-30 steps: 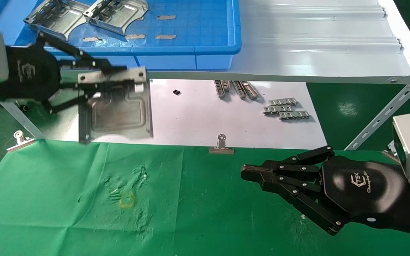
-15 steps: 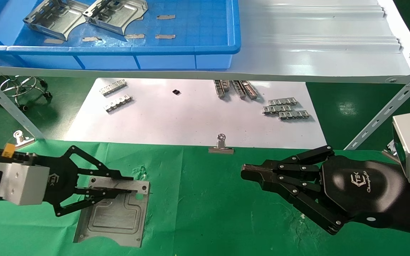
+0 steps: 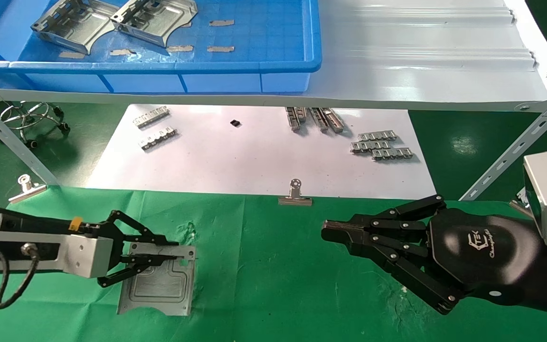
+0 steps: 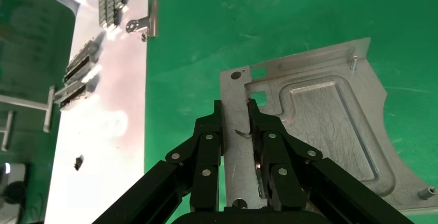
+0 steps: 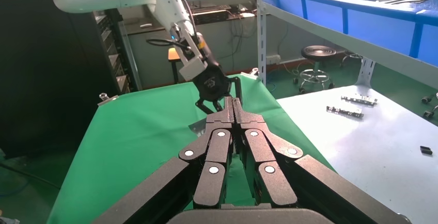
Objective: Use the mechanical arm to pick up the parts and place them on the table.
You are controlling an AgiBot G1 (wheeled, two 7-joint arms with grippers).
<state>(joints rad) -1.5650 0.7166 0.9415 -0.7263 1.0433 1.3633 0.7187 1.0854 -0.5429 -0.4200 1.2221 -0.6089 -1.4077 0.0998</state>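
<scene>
My left gripper (image 3: 177, 250) is shut on the folded edge of a silvery sheet-metal part (image 3: 159, 285). The part hangs low over the green table cloth (image 3: 273, 285) at the front left. In the left wrist view my black fingers (image 4: 212, 136) sit on either side of the part's edge strip (image 4: 236, 146), and its embossed face (image 4: 330, 126) is held above the cloth. Two more parts (image 3: 74, 23) (image 3: 157, 19) lie in the blue tray (image 3: 254, 66) on the shelf. My right gripper (image 3: 325, 230) is shut and empty, and hovers over the cloth at the right.
A white paper sheet (image 3: 254, 156) behind the cloth carries small toothed strips (image 3: 380, 145) (image 3: 155, 128). Binder clips (image 3: 295, 194) (image 3: 26, 187) pin the cloth's far edge. A white shelf (image 3: 420, 52) on angled struts (image 3: 515, 142) overhangs the paper.
My left gripper carried the part down from in front of the tray toward the green cloth. In the last half second it sank lower and the part came nearer the cloth, still in the air. The right arm has not moved.
</scene>
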